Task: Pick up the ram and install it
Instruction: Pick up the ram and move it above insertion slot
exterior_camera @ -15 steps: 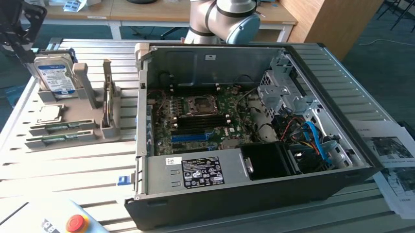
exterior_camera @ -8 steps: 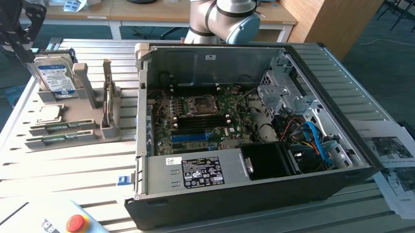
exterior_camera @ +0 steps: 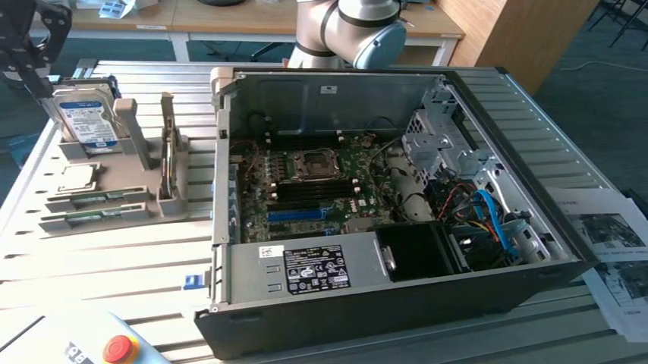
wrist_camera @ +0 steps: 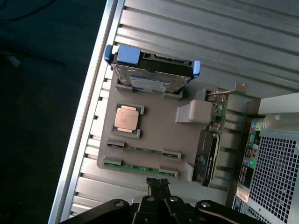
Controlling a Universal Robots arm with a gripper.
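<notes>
Clenched and empty, the gripper (wrist_camera: 158, 183) is held over the tray (wrist_camera: 159, 133), where the ram (wrist_camera: 140, 167) is seated, nine o'clock from the case (exterior_camera: 354, 322) in the exterior view.

grey parts holder (exterior_camera: 136, 214) on slatted metal surface (exterior_camera: 102, 258) | two long green ram sticks (exterior_camera: 91, 199) lying in it | open black computer case (exterior_camera: 405, 303) beside | my arm's silver-blue joint (exterior_camera: 369, 30) behind

The arm (exterior_camera: 363, 29) reaches toward the exterior view's left, its pincer (wrist_camera: 159, 185) pointing down, fingers pressed together.
</notes>
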